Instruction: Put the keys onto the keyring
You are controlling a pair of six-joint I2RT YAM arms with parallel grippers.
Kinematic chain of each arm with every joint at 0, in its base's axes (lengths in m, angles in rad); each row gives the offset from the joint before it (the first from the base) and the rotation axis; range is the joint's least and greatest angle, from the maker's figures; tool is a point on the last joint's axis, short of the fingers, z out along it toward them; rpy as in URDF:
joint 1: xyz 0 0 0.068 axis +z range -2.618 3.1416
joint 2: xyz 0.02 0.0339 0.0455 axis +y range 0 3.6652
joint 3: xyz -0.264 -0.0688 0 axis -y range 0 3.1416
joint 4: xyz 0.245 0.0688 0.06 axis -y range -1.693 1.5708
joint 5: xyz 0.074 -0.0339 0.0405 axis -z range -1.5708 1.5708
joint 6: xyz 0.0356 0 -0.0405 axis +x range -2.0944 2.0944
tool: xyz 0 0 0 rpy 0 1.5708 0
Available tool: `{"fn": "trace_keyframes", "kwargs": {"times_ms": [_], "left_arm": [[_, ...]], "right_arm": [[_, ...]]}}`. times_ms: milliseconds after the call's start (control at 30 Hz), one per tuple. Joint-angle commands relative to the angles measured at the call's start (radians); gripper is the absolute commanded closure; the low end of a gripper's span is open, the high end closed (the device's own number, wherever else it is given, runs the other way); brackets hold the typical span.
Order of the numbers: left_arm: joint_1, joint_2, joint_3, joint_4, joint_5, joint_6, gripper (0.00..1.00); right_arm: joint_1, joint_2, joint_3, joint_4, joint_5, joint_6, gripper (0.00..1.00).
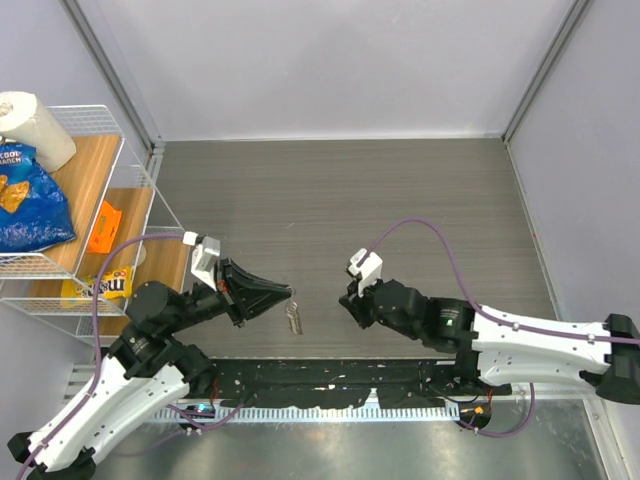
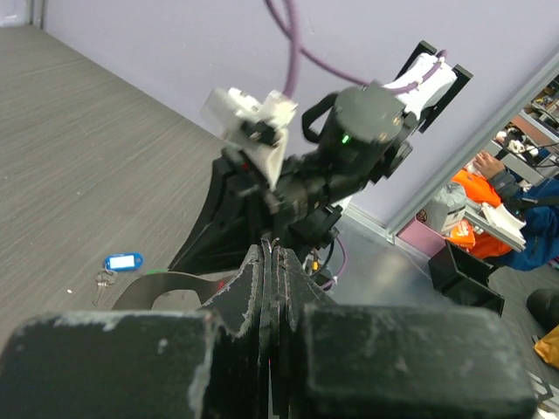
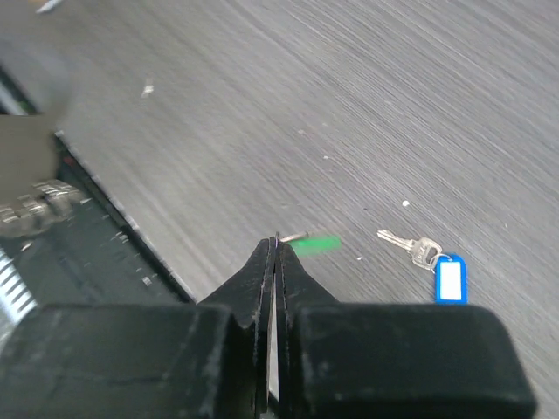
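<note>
My left gripper (image 1: 288, 292) is shut on the keyring's thin metal ring (image 2: 276, 239), held above the table. The grey-beige strap (image 2: 166, 284) curves out below the jaws and hangs under the tip in the top view (image 1: 293, 318). My right gripper (image 1: 344, 300) faces it a short gap away. It is shut on a thin metal piece at its tip (image 3: 276, 237), with the green key head (image 3: 316, 244) blurred just beyond. The blue-tagged key (image 3: 437, 266) lies flat on the table, also seen in the left wrist view (image 2: 120, 263).
A white wire rack (image 1: 130, 200) with a chip bag, candy packs and a paper roll stands at the left. Black arm-base rails (image 1: 330, 385) run along the near edge. Grey walls enclose the back and sides.
</note>
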Motion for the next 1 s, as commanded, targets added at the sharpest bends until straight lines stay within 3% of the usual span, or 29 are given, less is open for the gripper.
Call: {"fn": "trace_keyframes", "kwargs": {"times_ms": [0,200,467,767,967], "left_arm": [[-0.001,0.016,0.043,0.059,0.055,0.002,1.00],[-0.002,0.038,0.065,0.076,0.128,0.005,1.00],[-0.001,0.065,0.082,0.105,0.210,0.010,1.00],[-0.001,0.085,0.082,0.164,0.277,0.010,1.00],[-0.001,0.098,0.074,0.201,0.300,0.008,1.00]], "right_arm": [[0.007,-0.103,0.115,-0.116,-0.226,-0.143,0.95],[0.007,-0.158,0.251,-0.205,-0.478,-0.254,0.95],[0.007,-0.151,0.394,-0.253,-0.664,-0.323,0.95],[0.007,-0.083,0.518,-0.236,-0.791,-0.323,0.95],[0.005,-0.028,0.576,-0.202,-0.767,-0.286,0.95]]}}
